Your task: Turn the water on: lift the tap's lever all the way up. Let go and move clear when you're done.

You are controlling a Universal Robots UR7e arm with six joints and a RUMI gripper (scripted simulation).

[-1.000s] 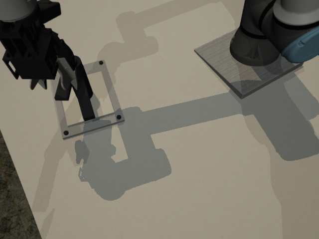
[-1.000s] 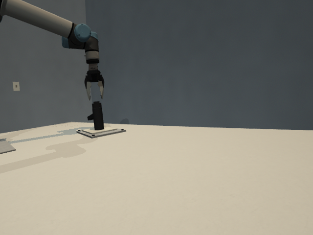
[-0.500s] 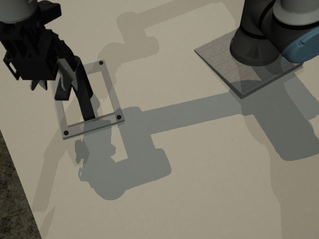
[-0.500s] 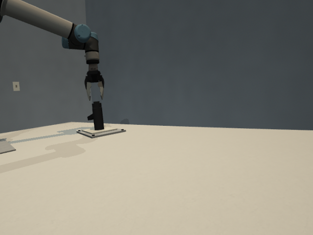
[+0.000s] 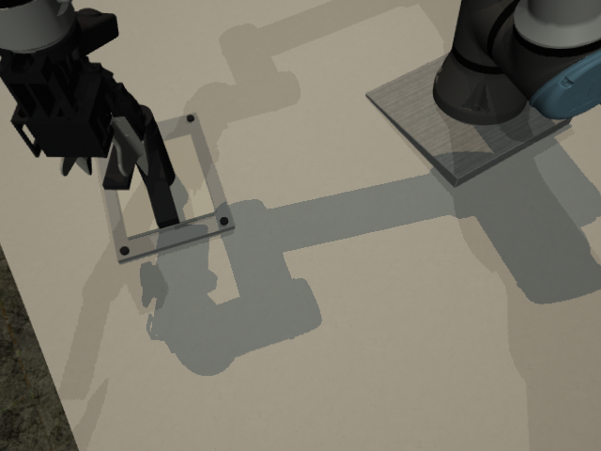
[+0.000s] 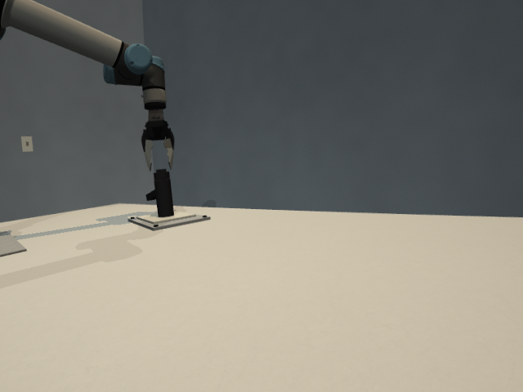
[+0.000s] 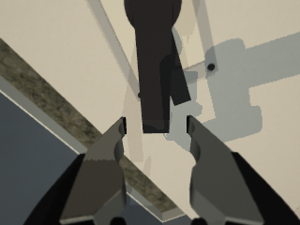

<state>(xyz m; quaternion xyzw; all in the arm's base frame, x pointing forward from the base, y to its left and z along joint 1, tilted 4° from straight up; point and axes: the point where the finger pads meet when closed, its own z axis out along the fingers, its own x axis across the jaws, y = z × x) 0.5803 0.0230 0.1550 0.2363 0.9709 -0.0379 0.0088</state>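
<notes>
A black upright tap (image 6: 163, 198) is mounted on a flat grey rectangular plate with dark corner screws (image 6: 185, 220), which is set near the far left corner of the beige surface (image 6: 295, 295). The black two-jaw end effector with pale grey fingers (image 6: 158, 167) is held just above the tap's top, pointing down. Its jaws are kept partly open, and nothing is gripped between them. In the wrist view the tap's dark lever (image 7: 155, 84) is seen beyond the fingertips.
</notes>
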